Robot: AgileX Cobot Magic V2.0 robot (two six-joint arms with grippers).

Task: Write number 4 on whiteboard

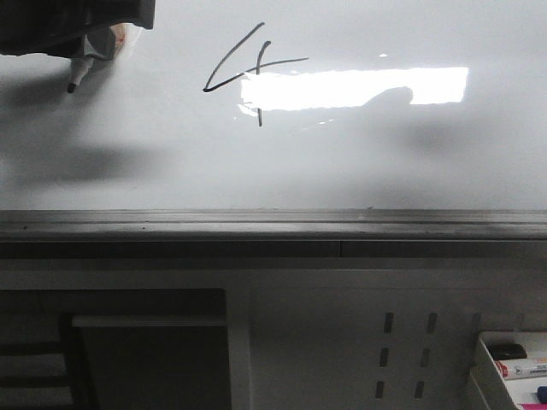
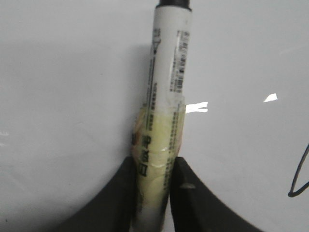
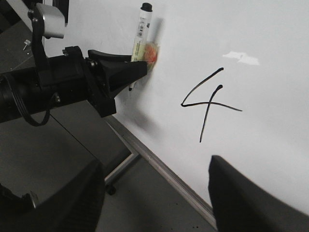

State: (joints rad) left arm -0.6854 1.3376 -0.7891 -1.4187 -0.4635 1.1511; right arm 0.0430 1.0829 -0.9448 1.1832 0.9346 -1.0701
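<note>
A black hand-drawn number 4 (image 1: pixel 248 73) stands on the whiteboard (image 1: pixel 385 162), beside the bright light reflection; it also shows in the right wrist view (image 3: pixel 207 102). My left gripper (image 1: pixel 90 51) is at the board's upper left, shut on a white marker (image 2: pixel 166 96) with a black tip (image 1: pixel 73 85). The tip sits well left of the 4; I cannot tell whether it touches the board. The marker and left gripper (image 3: pixel 137 65) also show in the right wrist view. My right gripper (image 3: pixel 157 198) is open and empty, back from the board near its lower rail.
A grey metal rail (image 1: pixel 273 224) runs along the board's lower edge. Below it is a grey perforated panel (image 1: pixel 402 350). A white tray (image 1: pixel 513 367) with markers sits at the bottom right. A dark opening (image 1: pixel 51 359) lies at the lower left.
</note>
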